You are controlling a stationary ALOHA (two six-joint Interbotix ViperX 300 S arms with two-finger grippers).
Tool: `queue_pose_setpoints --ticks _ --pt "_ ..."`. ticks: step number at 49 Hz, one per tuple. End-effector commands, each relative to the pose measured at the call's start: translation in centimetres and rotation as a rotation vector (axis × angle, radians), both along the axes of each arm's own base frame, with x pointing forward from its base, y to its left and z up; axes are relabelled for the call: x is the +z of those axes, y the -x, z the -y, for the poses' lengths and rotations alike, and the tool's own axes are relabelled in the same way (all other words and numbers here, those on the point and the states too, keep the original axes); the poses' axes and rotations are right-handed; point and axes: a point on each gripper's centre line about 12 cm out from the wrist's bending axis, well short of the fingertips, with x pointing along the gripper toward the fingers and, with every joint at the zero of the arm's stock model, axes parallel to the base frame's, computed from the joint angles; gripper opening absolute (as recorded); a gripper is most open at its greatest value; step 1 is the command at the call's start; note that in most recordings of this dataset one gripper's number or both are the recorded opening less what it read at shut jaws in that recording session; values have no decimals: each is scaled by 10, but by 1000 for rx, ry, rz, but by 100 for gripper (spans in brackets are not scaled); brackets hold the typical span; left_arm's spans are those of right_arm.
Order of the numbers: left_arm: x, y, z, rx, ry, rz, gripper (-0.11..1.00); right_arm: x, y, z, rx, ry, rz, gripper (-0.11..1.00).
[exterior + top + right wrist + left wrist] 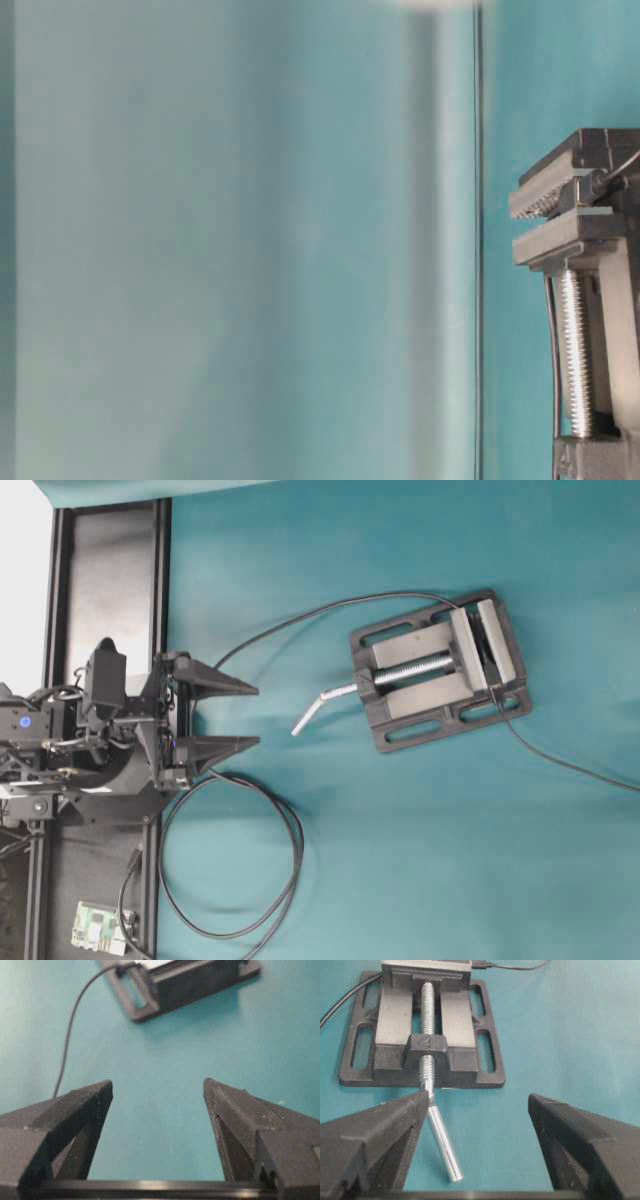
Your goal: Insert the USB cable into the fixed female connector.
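Observation:
The USB cable (572, 766) runs fairly straight from the right edge to the vise, where its small plug (495, 692) rests at the gap between the jaws. The same plug (481, 964) shows at the top of the left wrist view, and again (121, 968) in the right wrist view. A small dark piece between the vise jaws looks like the fixed female connector (598, 184). My left gripper (256, 716) stands open and empty, well left of the vise. It (479, 1097) points at the vise handle. My right gripper (157, 1082) is open over bare cloth. It is out of the overhead view.
The black vise (400, 660) sits right of centre, its bent silver handle (318, 710) pointing at my left gripper. A long black cable (300, 620) arcs from the vise toward the left arm and loops (296, 850) near a green board (98, 927). Teal cloth covers the table.

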Motion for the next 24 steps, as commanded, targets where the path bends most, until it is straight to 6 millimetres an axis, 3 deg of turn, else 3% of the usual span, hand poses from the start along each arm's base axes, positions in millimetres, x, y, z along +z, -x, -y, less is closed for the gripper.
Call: queue_pose_setpoints --ticks 1,24 --pt "4 -2 0 4 7 6 96 3 -2 -3 24 -5 1 77" --pt "4 -2 0 4 7 9 96 0 -2 -9 69 -20 -18 78"
